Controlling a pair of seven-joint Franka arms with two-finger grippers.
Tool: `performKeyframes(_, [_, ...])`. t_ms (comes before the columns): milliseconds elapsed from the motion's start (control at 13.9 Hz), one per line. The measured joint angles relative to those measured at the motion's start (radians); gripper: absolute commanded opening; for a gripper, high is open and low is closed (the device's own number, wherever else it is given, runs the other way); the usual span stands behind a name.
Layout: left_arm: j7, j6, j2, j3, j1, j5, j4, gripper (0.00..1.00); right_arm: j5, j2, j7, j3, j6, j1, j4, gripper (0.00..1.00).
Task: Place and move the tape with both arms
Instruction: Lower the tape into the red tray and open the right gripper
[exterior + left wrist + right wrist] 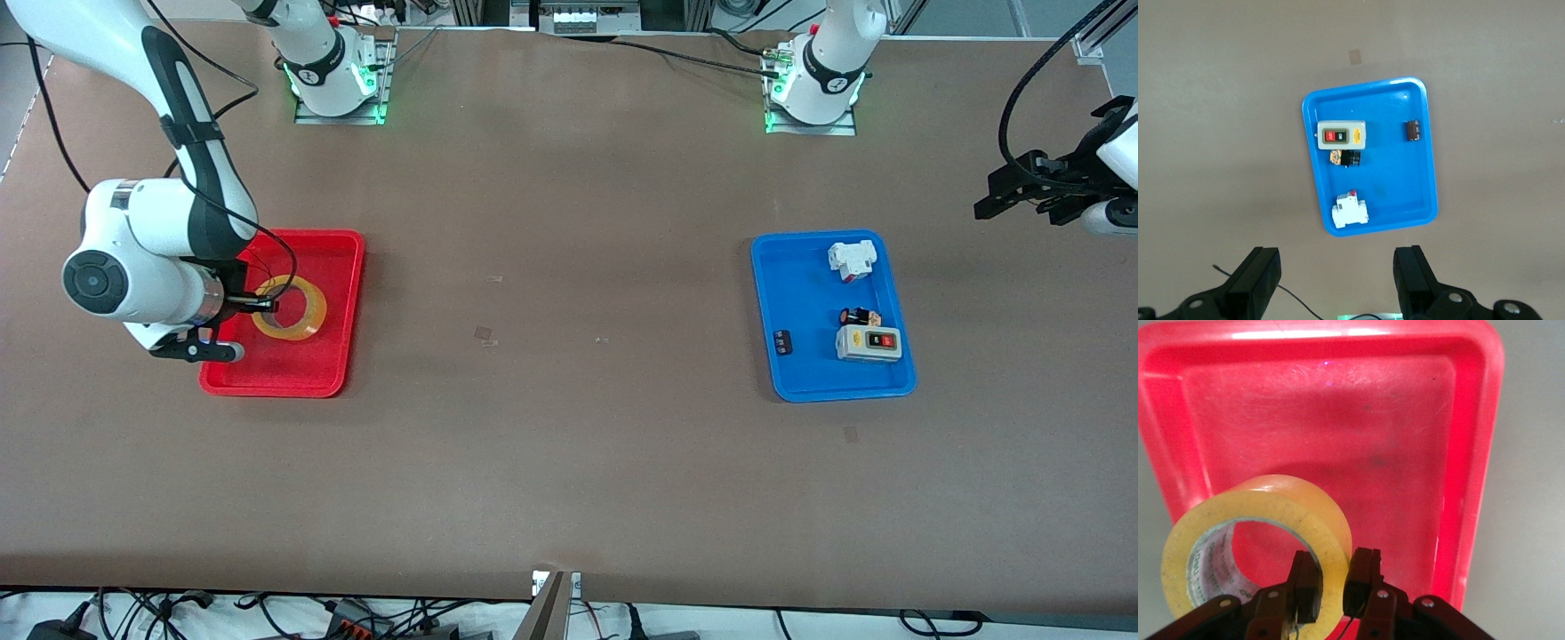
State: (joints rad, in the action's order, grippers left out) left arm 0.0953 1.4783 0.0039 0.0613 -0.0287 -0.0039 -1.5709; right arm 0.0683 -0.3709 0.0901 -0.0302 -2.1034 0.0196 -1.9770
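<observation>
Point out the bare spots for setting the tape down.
Widest: bare table between red tray and blue tray. Blue tray's half toward the right arm is nearly bare; its other half is crowded with switch boxes. Right gripper grips the tape over the red tray.

The red tray [1471, 453] looks like glossy plastic, scuffed with fine scratches and catching glare along its rim. The tape [1271, 513] is translucent yellow film, smooth and a bit shiny. The blue tray [1425, 153] reads as smooth plastic too, and the brown tabletop [569, 462] is totally matt.
</observation>
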Motion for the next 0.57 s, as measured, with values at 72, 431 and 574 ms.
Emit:
performKeyframes(72, [0.000, -0.004, 0.000, 0.000, 0.001, -0.004, 0.001, 1.00, 0.001, -0.001, -0.020, 0.000, -0.036, -0.011, -0.025, 0.00])
performKeyframes(431, [-0.001, -0.021, -0.001, 0.000, 0.005, -0.007, 0.017, 1.00, 0.009, -0.001, -0.072, 0.000, -0.107, -0.057, -0.084, 0.01])
performKeyframes(574, [-0.001, -0.023, -0.001, 0.000, 0.005, -0.008, 0.020, 1.00, 0.009, -0.002, -0.072, 0.002, -0.120, -0.057, -0.091, 0.06])
